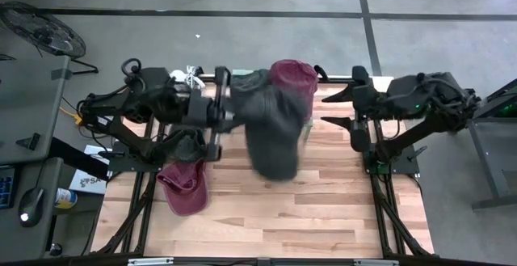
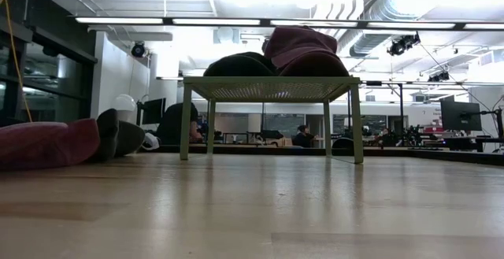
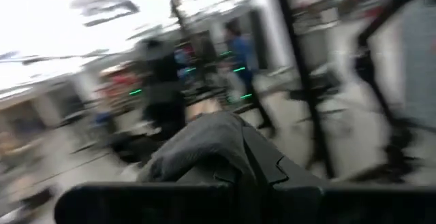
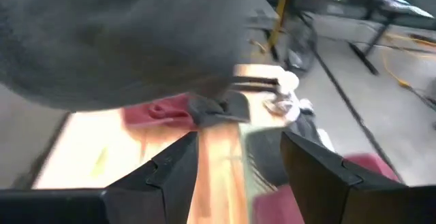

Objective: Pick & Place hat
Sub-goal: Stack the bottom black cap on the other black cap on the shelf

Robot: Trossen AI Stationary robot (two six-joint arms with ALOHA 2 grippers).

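Left claw (image 1: 229, 114): closed on the crown's edge of a dark grey hat (image 1: 272, 133), carried in the air above the surface (image 1: 323, 209); in the left wrist view grey cloth bunches right at the fingers.
Grey hat: hangs out from the left claw toward the right arm, blurred, its far part over the middle of the surface.
Green stand (image 2: 272, 87): just beyond the left claw; a maroon hat (image 1: 292, 80) and a dark hat already lie on top of it, seen in the low view.
Behind the left claw: another maroon hat (image 1: 184, 189) and a dark one (image 1: 184, 145) lie on the surface under the left arm.
Right claw (image 1: 327, 108): fingers part open, empty, waiting just past the carried hat at the stand's far side.
Step in hand: judged to be the carry, hat lifted and not yet set down.
Next move calls for: bringing the hat toward the right claw, then letting go with the left as the right closes.
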